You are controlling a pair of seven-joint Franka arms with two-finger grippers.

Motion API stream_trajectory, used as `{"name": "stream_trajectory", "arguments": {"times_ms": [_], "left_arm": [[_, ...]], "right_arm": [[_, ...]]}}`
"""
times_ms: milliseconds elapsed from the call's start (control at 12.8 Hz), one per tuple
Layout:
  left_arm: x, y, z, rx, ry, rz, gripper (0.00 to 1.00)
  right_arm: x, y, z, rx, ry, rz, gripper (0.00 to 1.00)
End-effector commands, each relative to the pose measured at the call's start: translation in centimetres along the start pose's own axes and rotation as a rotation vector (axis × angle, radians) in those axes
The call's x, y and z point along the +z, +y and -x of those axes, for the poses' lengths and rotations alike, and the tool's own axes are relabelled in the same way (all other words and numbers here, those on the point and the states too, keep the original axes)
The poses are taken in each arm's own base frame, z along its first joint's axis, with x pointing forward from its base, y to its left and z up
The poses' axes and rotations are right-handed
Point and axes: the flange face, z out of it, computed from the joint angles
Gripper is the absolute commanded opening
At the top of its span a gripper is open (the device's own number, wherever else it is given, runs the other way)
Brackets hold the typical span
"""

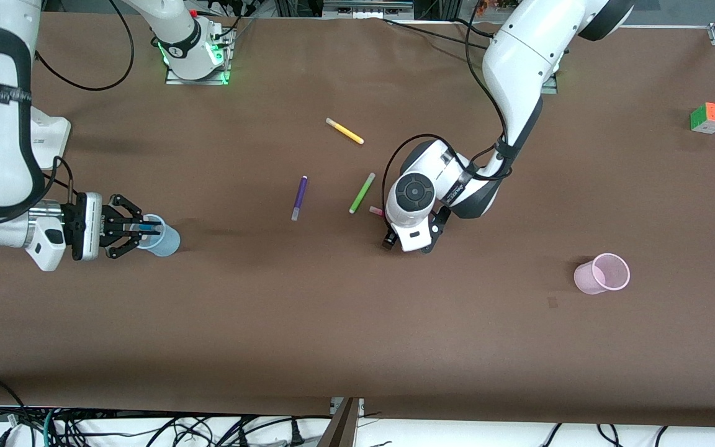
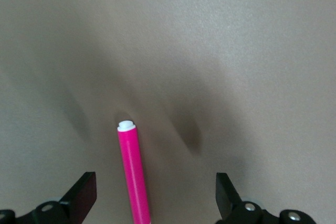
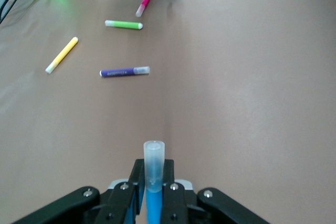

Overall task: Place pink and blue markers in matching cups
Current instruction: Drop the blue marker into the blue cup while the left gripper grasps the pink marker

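Right gripper (image 1: 137, 231) clamps blue marker (image 3: 154, 174) over blue cup (image 1: 160, 236); off-centre release could tip light cup. Left gripper (image 1: 408, 243) open, straddling pink marker (image 2: 133, 174) on table mid-way; skewed closing could roll it. Pink cup (image 1: 602, 274) well apart toward left arm's end.

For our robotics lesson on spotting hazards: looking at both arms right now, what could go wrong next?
1. The right gripper is shut on the bright blue marker at the pale blue translucent plastic cup; the light cup may tip.
2. The open left gripper straddles the magenta-pink marker lying on the brown table; closing off-centre could roll it away.
3. The lime-green pen lies beside it and might get knocked.
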Motion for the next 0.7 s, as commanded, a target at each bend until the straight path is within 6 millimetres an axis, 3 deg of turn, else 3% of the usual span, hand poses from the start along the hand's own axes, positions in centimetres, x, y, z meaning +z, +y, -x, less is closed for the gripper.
{"name": "stream_trajectory", "arguments": {"times_ms": [0, 234, 468, 624], "left_arm": [[1.0, -1.1, 1.2, -0.012, -0.001, 0.028, 0.94], [1.4, -1.4, 2.3, -0.068, -0.002, 0.048, 0.83], [1.7, -2.1, 2.4, -0.081, 0.003, 0.038, 0.63], [1.9, -2.4, 2.8, -0.072, 0.008, 0.038, 0.41]], "right_arm": [[-0.3, -0.4, 0.9, -0.038, 0.055, -0.015, 0.09], [0.2, -0.7, 2.3, -0.070, 0.067, -0.027, 0.09], [0.5, -0.8, 2.9, -0.086, 0.070, -0.030, 0.09], [1.3, -0.5, 3.2, -0.090, 0.083, -0.034, 0.09]]}}
